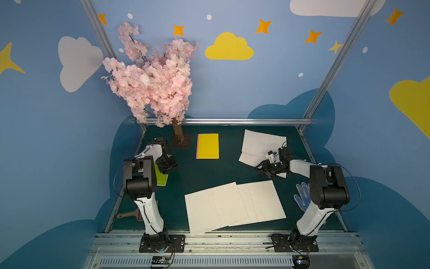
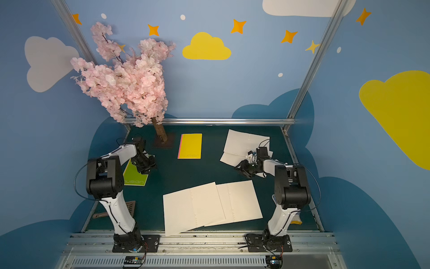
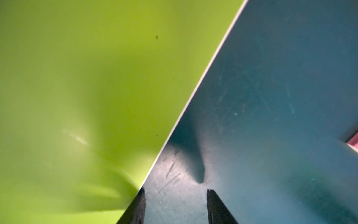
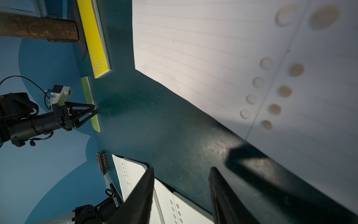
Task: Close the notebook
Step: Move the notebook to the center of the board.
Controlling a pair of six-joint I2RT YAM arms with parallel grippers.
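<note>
Three white lined notebooks lie open on the dark green mat. One lies at the back right (image 1: 258,143) (image 2: 243,143) (image 4: 213,58). Two overlap at the front (image 1: 216,207) (image 1: 260,201) (image 2: 193,207). My right gripper (image 1: 261,168) (image 2: 240,168) (image 4: 182,174) is open and low over the mat, by the near edge of the back-right notebook, holding nothing. My left gripper (image 1: 171,166) (image 2: 149,166) (image 3: 176,194) is open and empty, with one finger at the edge of a closed green notebook (image 1: 161,180) (image 3: 77,77) (image 4: 91,104).
A closed yellow notebook (image 1: 207,146) (image 4: 95,38) lies at the back centre. A pink blossom tree (image 1: 153,79) stands on a dark base (image 1: 180,143) at the back left. A dotted glove (image 1: 302,195) lies by the right arm, and a brown brush (image 1: 130,215) by the left arm's base.
</note>
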